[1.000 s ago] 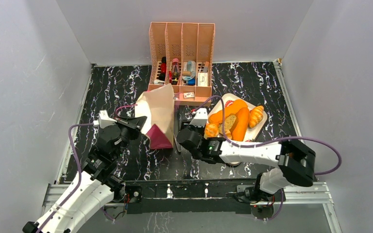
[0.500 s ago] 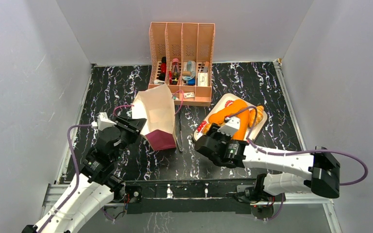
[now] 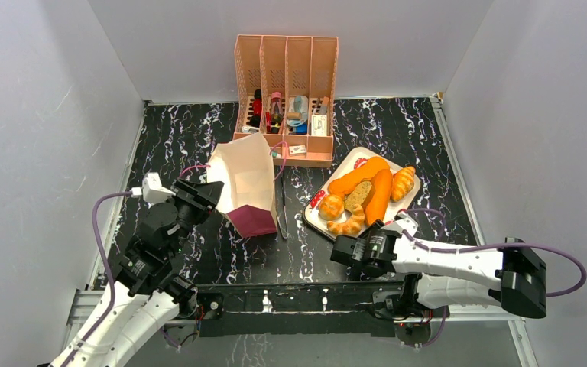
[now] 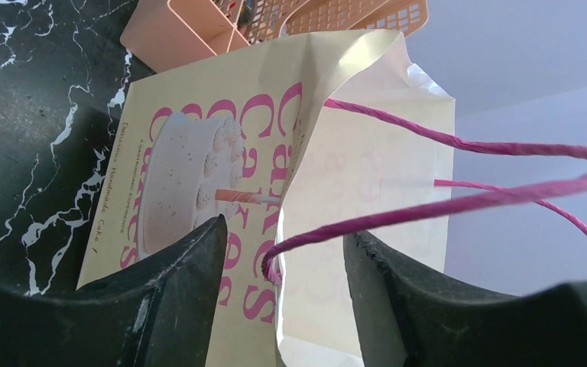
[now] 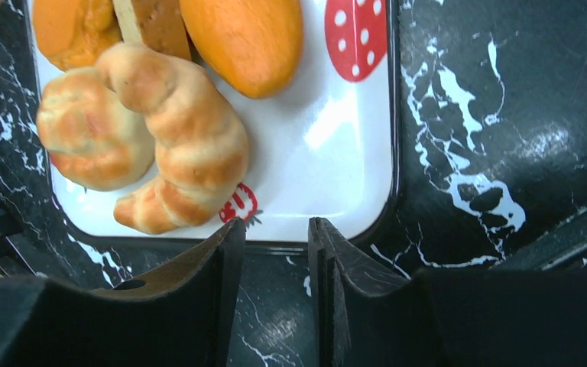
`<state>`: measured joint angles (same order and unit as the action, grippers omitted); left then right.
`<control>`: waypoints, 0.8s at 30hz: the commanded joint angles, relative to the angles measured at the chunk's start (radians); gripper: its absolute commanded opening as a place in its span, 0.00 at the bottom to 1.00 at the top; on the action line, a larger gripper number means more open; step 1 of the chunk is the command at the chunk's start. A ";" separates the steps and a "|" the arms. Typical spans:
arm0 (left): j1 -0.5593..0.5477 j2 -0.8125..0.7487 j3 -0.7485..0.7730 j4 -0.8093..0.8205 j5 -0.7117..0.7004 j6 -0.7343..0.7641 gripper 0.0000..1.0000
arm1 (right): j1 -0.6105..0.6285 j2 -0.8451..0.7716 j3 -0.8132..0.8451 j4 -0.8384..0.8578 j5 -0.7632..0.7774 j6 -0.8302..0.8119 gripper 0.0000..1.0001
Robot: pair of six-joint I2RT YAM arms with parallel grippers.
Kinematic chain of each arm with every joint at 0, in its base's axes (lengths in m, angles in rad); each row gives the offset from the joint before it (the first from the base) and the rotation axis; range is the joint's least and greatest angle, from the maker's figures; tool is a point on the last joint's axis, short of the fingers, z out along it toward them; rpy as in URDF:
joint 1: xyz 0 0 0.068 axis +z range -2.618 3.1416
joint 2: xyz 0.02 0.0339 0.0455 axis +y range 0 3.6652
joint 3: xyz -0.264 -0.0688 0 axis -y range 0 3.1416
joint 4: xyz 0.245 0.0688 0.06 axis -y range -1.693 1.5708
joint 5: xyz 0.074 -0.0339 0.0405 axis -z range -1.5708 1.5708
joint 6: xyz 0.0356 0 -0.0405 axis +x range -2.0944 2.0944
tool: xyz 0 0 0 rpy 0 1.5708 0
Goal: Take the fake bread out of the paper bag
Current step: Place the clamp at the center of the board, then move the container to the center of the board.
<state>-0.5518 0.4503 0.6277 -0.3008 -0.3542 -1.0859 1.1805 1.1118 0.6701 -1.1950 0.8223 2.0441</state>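
Arms reach out: left gripper parted beside paper bag, right gripper slightly parted before tray.

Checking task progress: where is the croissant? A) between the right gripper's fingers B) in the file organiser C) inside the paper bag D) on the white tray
D: the croissant lies on the tray, beyond the empty right gripper.

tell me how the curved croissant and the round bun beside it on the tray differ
Shape: the croissant is a curved, segmented crescent; the round bun is a squat dome. Size: the croissant is longer than the bun. Both are glossy golden-brown and lie touching at the white tray's near edge.
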 commanded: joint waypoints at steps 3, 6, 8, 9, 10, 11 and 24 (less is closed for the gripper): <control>0.003 -0.040 0.059 -0.019 -0.022 0.094 0.57 | 0.096 0.001 -0.025 0.081 -0.155 0.089 0.26; 0.004 -0.058 0.065 -0.026 -0.027 0.126 0.57 | 0.145 0.054 -0.006 0.087 -0.160 0.123 0.15; 0.003 -0.062 0.071 -0.032 -0.032 0.141 0.58 | 0.162 0.081 0.003 0.104 -0.167 0.123 0.08; 0.003 -0.063 0.073 -0.036 -0.034 0.144 0.58 | 0.168 0.093 0.001 0.118 -0.175 0.124 0.05; 0.003 -0.065 0.077 -0.039 -0.037 0.150 0.58 | 0.170 0.105 -0.002 0.132 -0.183 0.124 0.03; 0.003 -0.066 0.079 -0.041 -0.040 0.156 0.58 | 0.172 0.116 -0.007 0.150 -0.190 0.124 0.01; 0.003 -0.099 0.095 -0.086 -0.099 0.202 0.59 | 0.164 0.080 -0.139 0.190 -0.154 0.266 0.00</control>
<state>-0.5518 0.3695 0.6914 -0.3676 -0.4152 -0.9112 1.3483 1.2243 0.5579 -1.0073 0.6292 2.0720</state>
